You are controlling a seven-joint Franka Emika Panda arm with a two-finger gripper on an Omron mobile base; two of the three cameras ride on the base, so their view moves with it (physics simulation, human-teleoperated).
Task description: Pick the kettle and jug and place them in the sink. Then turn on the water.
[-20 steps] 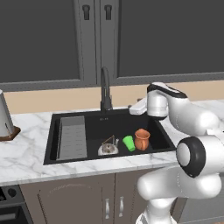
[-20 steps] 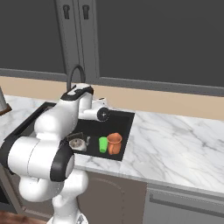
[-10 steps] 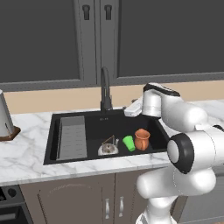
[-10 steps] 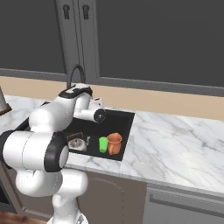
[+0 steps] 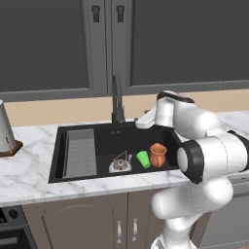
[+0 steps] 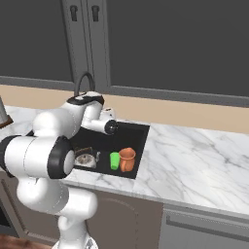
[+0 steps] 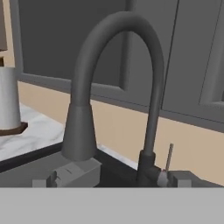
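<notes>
While the kettle (image 5: 120, 164) and jug (image 5: 157, 154) sit in the sink (image 5: 58, 146), the gripper (image 5: 144, 119) (jaws apart, empty) has swung nearer the faucet (image 5: 116, 99), so turning on water comes next.

The claw (image 5: 142, 121) hangs over the sink's (image 5: 104, 138) back rim, just right of the dark curved faucet (image 5: 116, 99); its jaws can't be made out. Below and in front of it, the silver kettle (image 5: 120, 164), a green cup (image 5: 143, 159) and the terracotta jug (image 5: 157, 154) stand in a row in the basin. Further left lies the grey ribbed tray (image 5: 80, 152), and a whitish appliance (image 5: 6, 127) stands on the marble bench (image 5: 24, 175).
</notes>
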